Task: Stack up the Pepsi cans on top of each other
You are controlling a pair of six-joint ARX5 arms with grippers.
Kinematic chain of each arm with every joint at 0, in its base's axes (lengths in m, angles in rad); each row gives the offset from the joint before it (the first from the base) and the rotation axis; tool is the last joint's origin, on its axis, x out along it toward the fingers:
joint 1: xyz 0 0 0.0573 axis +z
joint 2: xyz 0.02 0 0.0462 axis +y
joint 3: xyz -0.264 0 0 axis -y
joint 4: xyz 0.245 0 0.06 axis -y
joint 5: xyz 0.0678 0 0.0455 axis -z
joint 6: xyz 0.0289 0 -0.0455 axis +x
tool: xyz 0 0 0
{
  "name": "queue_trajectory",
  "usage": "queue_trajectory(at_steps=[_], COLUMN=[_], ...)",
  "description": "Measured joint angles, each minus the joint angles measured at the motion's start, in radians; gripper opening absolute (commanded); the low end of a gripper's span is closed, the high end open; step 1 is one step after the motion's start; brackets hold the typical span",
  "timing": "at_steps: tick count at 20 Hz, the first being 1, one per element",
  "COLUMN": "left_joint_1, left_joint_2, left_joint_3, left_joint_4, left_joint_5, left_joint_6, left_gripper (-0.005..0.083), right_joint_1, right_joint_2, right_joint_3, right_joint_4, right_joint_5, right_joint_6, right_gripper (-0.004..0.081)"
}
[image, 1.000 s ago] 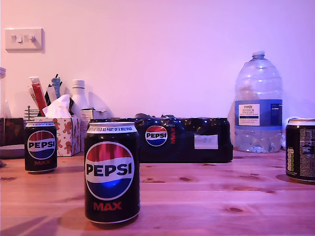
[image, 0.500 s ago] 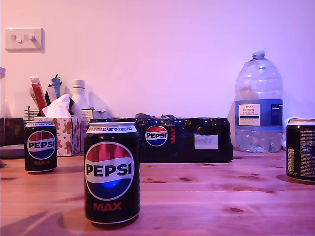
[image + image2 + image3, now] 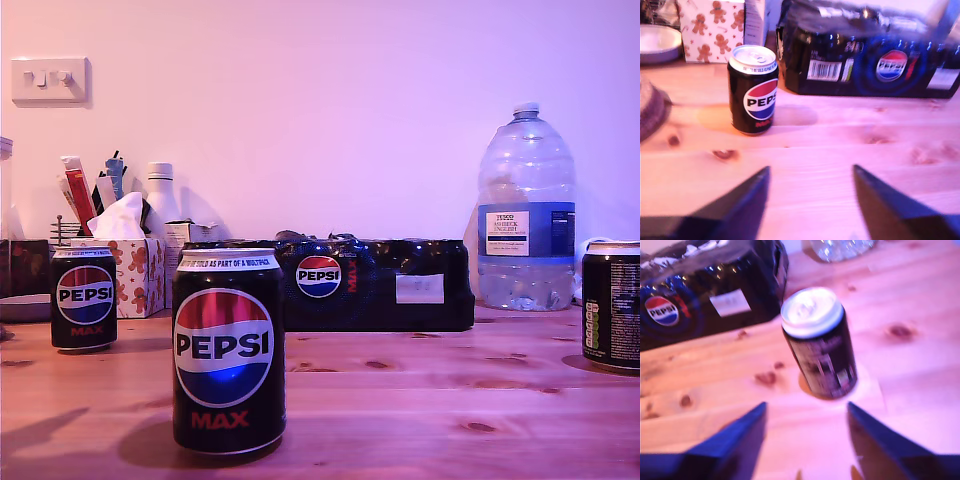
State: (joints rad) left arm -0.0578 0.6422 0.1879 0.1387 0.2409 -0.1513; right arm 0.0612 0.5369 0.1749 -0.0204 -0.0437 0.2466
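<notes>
1. Now 3 Pepsi cans stand apart, unstacked, on the surface: nearest can; second can toward the exterior view's left; third can cut by its right edge.
2. My first gripper is spread, bare wood before the second can; my second gripper is spread, just short of the third can.

We count three Pepsi cans on the wooden table: one up front, one further back, one at the exterior view's right edge. We also see one shrink-wrapped multipack, one water bottle and one tissue box.
</notes>
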Motion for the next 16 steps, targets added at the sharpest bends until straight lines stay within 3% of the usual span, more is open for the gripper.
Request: queue_trajectory(at_steps=[7, 16], left_joint_1=[-0.001, -0.001], left_joint_2=[0.118, 0.226], left_joint_3=[0.0, 0.0], left_joint_4=[0.119, 0.185], left_joint_5=[0.0, 0.0], left_joint_6=[0.024, 0.05], left_gripper=[0.0791, 0.0791], right_joint_1=[0.031, 0.032], right_joint_2=[0.199, 0.679], right_joint_3=[0.0, 0.003], right_joint_4=[0.239, 0.691], right_joint_5=[-0.002, 0.046], right_joint_6=[-0.141, -0.22], right_gripper=[0.0722, 0.0722])
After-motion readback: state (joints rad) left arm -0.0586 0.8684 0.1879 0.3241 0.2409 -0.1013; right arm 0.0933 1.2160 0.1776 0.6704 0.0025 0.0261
